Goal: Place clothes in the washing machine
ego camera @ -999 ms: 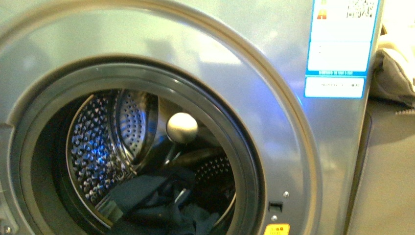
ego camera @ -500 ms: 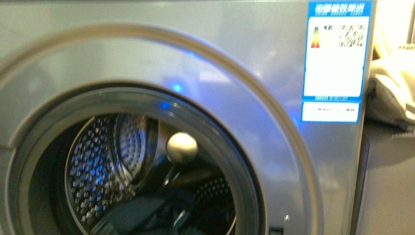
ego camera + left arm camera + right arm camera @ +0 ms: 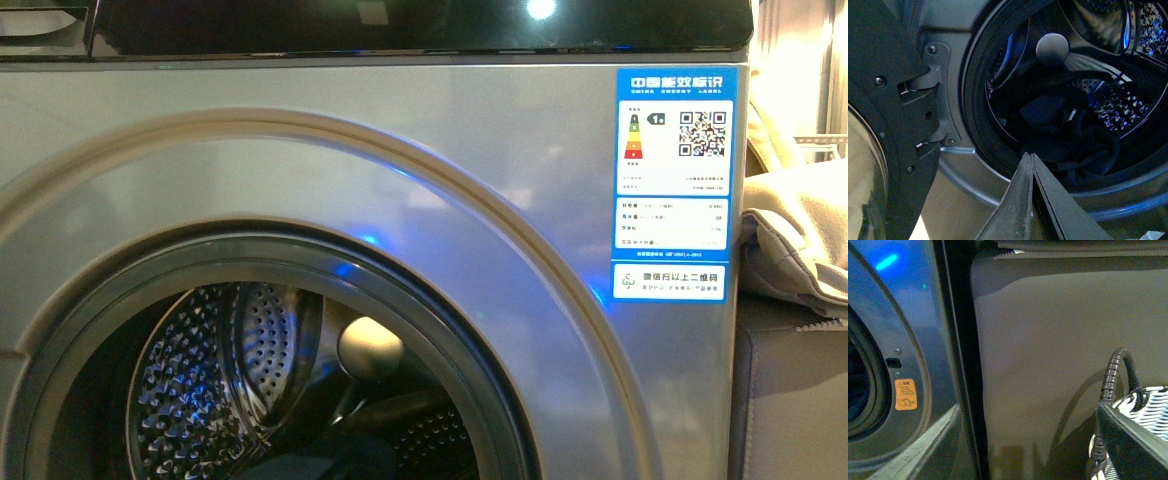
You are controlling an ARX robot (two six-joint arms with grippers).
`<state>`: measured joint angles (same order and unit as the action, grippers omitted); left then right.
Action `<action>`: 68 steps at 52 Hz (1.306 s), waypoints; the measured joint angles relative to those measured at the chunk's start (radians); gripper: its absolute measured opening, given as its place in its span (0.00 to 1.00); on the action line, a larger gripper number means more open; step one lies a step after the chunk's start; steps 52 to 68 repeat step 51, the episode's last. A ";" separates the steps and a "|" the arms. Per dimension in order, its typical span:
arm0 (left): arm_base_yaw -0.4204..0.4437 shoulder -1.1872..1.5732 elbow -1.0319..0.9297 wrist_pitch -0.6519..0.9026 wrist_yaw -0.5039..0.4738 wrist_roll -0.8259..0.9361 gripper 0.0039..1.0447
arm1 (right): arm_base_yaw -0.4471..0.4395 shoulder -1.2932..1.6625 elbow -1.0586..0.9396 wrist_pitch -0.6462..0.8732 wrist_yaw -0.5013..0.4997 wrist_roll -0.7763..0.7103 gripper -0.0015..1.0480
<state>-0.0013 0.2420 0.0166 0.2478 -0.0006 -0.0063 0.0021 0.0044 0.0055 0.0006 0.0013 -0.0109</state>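
The silver-grey washing machine (image 3: 480, 140) fills the front view, its round porthole (image 3: 330, 255) at the lower left and the steel drum (image 3: 190, 380) behind it. The clothes (image 3: 1063, 135), a dark limp heap, lie inside the drum in the left wrist view. My left gripper (image 3: 1029, 156) is shut on nothing, its tips just outside the porthole's lower rim, in front of the clothes. My right gripper (image 3: 1103, 412) is open beside the machine's right side; both fingers show, blurred.
The machine's open door (image 3: 878, 100) hangs on its hinge (image 3: 930, 75). A beige cloth (image 3: 800, 240) lies on the dark brown unit (image 3: 1048, 340) right of the machine. A striped woven basket (image 3: 1148, 405) with a braided handle (image 3: 1110, 375) sits by my right gripper. The energy label (image 3: 676, 185) is on the machine's front.
The front view has risen: the porthole sank toward the bottom, the whole label and the dark top panel came into view, and the clothes dropped to the bottom edge of the frame, only their top still showing.
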 joint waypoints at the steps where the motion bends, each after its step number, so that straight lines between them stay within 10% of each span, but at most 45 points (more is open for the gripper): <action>1: 0.000 -0.006 0.000 -0.007 0.000 0.000 0.03 | 0.000 0.000 0.000 0.000 0.000 0.000 0.80; 6: 0.000 -0.033 0.000 -0.035 0.000 0.000 0.03 | 0.000 0.000 0.000 0.000 0.000 0.001 0.95; 41: 0.000 -0.238 0.000 -0.246 0.000 0.000 0.03 | 0.000 0.000 0.000 0.000 0.000 0.001 0.93; 51: 0.000 -0.238 0.000 -0.246 0.000 0.000 0.31 | 0.000 0.000 0.000 0.000 0.000 0.001 0.93; 68: 0.000 -0.238 0.000 -0.246 0.000 0.000 0.31 | 0.000 0.000 0.000 0.000 0.000 0.001 0.93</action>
